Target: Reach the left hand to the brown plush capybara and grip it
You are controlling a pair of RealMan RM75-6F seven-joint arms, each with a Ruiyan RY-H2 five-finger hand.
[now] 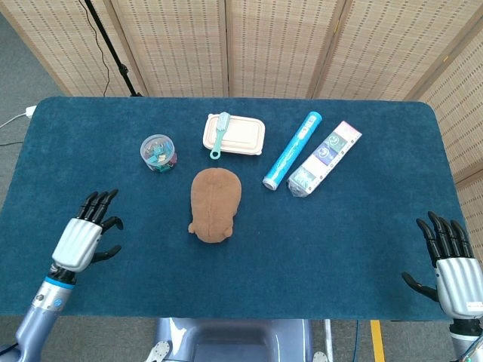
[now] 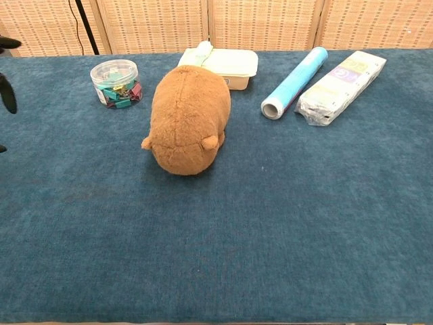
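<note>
Brown plush capybara (image 1: pixel 215 204) lies mid-tabletop, bare blue cloth (image 1: pixel 317 249) on every side toward the near edge. Left hand (image 1: pixel 85 234), released and fingers spread, hovers over the near-left area, well apart. Right hand (image 1: pixel 451 265), also released, sits at the near-right corner.

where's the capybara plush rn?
In the head view the brown plush capybara lies on the blue table, left of centre, just near-side of the lidded container and to the right of the open left hand.
</note>
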